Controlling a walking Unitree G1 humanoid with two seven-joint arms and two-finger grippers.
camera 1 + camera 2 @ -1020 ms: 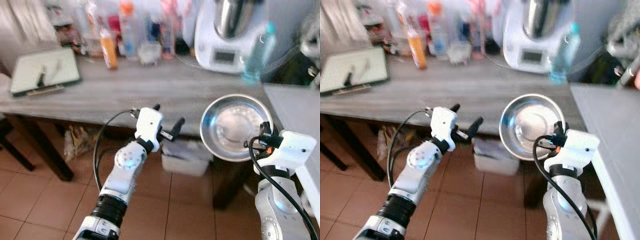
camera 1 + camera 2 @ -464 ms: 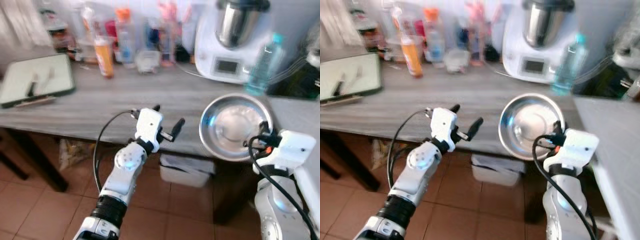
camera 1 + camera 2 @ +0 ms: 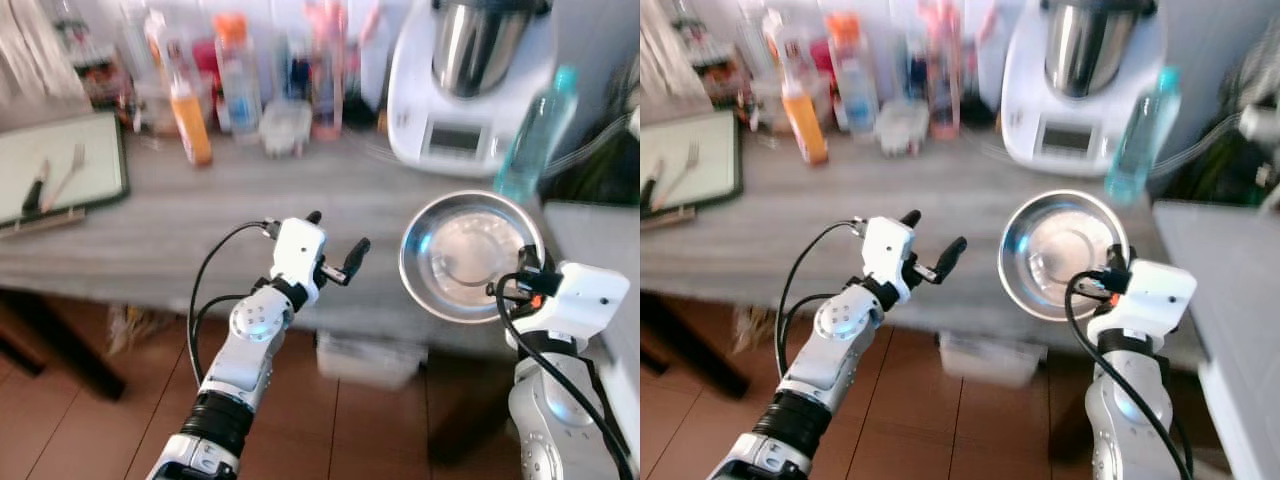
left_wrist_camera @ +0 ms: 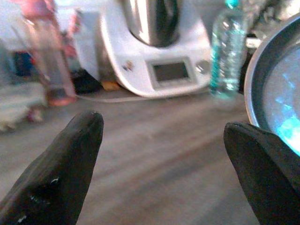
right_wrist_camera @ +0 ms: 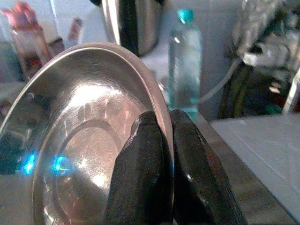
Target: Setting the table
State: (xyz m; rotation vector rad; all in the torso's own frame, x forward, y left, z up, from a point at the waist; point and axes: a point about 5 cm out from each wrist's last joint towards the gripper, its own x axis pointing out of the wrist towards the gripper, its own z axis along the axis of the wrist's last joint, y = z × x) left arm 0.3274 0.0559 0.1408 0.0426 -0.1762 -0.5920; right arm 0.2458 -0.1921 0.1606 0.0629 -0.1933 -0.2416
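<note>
Steel bowl [image 3: 470, 255] in the left eye view is held up on edge by the right gripper [image 3: 522, 282], its shiny hollow turned toward the camera, above the near edge of the grey wooden counter [image 3: 200, 215]. The gripper's black fingers pinch the bowl's rim at its right side. The left gripper [image 3: 335, 245] hovers just to the left of the bowl, fingers spread apart and holding nothing. Behind, on the counter, stand a white kitchen machine [image 3: 470, 80] with a steel jug, a clear water bottle [image 3: 535, 135] with a teal cap beside it, an orange bottle [image 3: 190, 125] and a blurred row of other bottles. A green tray [image 3: 60, 180] with a fork on it lies at the far left.

In the right eye view the same scene appears, with the bowl [image 3: 1065, 255] over the counter's front edge and terracotta floor tiles [image 3: 940, 420] below.

In the left wrist view the two black fingertips [image 4: 70, 154] stand wide apart, the kitchen machine [image 4: 154, 51] and water bottle [image 4: 227, 51] beyond them, the bowl's rim [image 4: 276, 89] at one side.

In the right wrist view the two fingers [image 5: 140, 178] are clamped on the bowl's rim [image 5: 89, 136], one inside and one outside, with the water bottle [image 5: 183, 70] behind.
</note>
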